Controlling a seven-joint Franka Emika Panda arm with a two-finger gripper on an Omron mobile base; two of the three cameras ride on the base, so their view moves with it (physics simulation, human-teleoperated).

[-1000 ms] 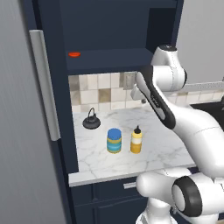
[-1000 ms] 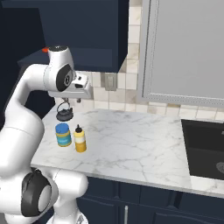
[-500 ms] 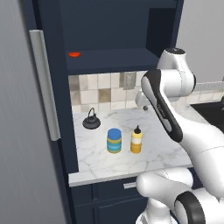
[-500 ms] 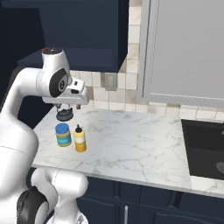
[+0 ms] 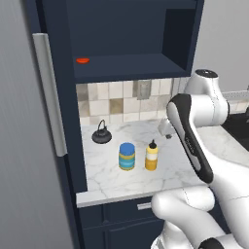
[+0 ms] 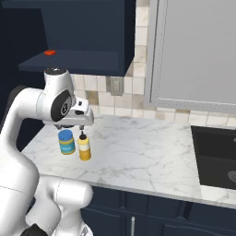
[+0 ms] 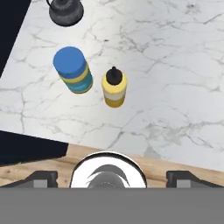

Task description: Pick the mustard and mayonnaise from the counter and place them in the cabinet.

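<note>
The mustard (image 5: 151, 156) (image 6: 84, 148) (image 7: 114, 89), a slim yellow bottle with a dark nozzle, stands upright on the white marble counter (image 5: 116, 181) (image 6: 138, 152). Just left of it stands the mayonnaise (image 5: 127, 156) (image 6: 67, 142) (image 7: 72, 70), a squat blue-lidded jar. My gripper (image 7: 111, 177) (image 6: 74, 126) hangs above both, pointing down at them, open and empty. Its fingertips (image 7: 41, 177) sit wide apart. Above the counter is the navy cabinet (image 5: 126, 65) (image 6: 78, 57), its recess open.
A small black kettle (image 5: 101, 133) (image 7: 65, 12) stands behind the jar near the tiled wall. A red disc (image 5: 82, 61) lies on the cabinet shelf. A tall grey panel with a handle (image 5: 48, 92) stands left. A dark sink (image 6: 216, 156) lies far right.
My hand has come down from backsplash height to just above the two bottles, and the upper arm has swung with it. The bottles and kettle have not moved.
</note>
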